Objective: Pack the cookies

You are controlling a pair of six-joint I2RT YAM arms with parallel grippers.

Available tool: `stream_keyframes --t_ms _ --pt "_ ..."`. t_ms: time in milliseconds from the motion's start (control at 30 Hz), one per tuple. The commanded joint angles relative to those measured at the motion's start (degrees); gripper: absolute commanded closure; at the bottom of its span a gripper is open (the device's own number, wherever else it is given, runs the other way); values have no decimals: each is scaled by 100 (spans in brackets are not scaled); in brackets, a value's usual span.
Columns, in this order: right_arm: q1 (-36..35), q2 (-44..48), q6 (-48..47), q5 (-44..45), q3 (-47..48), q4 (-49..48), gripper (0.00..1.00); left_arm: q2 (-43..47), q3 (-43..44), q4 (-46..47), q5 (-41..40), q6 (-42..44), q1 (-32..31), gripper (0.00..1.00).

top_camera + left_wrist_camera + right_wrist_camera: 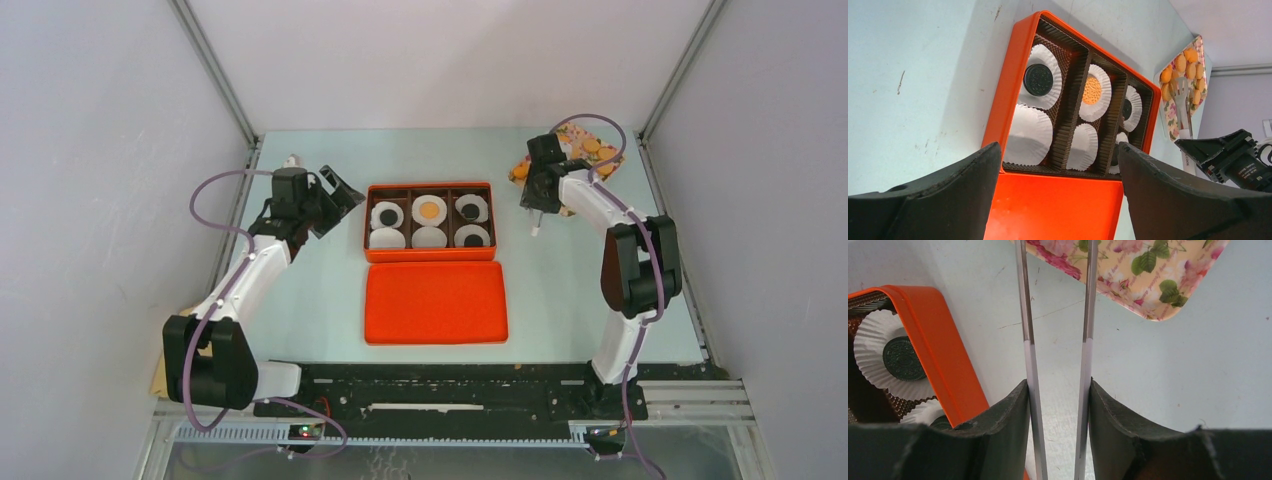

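Observation:
An orange box (367,225) holds six white liners. Dark cookies lie in the back left (387,215), back right (470,210) and front right (472,238) liners. An orange cookie (430,210) lies in the back middle liner. The two other front liners are empty. Several orange cookies (592,146) lie on a floral tray (570,130) at the back right. My right gripper (1059,395) is shut on metal tongs (1087,315), between the box and the tray. The tong arms stand apart, with their tips out of the right wrist view. My left gripper (1058,147) is open and empty, left of the box.
The orange box lid (435,300) lies flat just in front of the box. Grey walls and metal frame posts close in the table at the left, right and back. The left wrist view shows the box (1013,75), the tray (1173,125) and the tongs (1182,107).

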State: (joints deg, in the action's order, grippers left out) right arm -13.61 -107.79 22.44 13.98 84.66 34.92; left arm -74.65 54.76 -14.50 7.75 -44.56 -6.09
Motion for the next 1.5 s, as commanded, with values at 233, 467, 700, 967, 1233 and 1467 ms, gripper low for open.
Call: stream_keyframes --t_ms 233,467,700,967,1233,1467 --pt "51 423 54 -207 247 194 51 119 -1 85 69 52 19 9" --pt "51 290 76 -211 220 303 48 213 -54 79 116 19 15 9" --pt "85 259 116 -202 203 234 54 198 -98 79 134 17 13 9" --pt "106 577 12 -203 205 -108 65 191 -124 122 165 17 20 9" --pt "-98 1413 -105 -272 -1 -67 66 245 -108 115 113 5 13 9" --pt "-437 2133 -201 -557 -214 222 68 305 -101 34 45 -10 15 10"
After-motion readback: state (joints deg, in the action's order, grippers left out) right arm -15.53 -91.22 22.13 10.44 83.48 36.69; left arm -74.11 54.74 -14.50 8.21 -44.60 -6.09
